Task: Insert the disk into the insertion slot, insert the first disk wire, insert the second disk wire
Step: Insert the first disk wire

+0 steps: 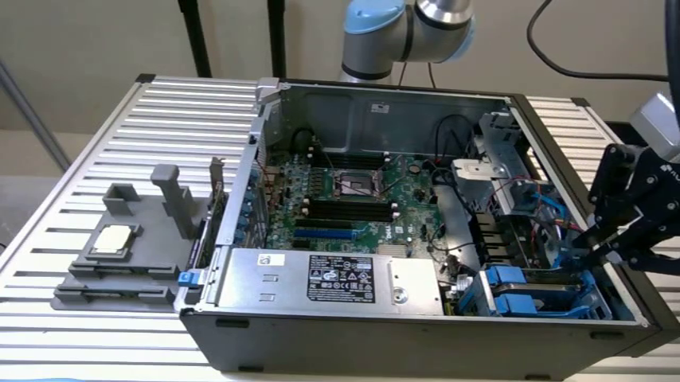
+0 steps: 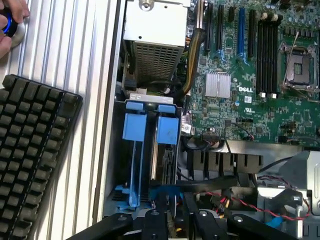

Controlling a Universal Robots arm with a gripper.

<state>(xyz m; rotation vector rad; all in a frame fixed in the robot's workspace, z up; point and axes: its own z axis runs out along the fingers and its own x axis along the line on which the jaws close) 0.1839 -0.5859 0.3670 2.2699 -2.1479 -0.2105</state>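
Above the insertion slot [image 1: 512,280] | pincer [image 1: 597,248] angled down into case [image 1: 425,342] | opening: cannot tell

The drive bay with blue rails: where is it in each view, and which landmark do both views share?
Exterior view: the drive bay sits at that view's lower right, in a corner of the computer case.
Wrist view: the drive bay lies between the motherboard and the wall of the computer case.
Shared landmark: the power supply box, next to the bay in both.
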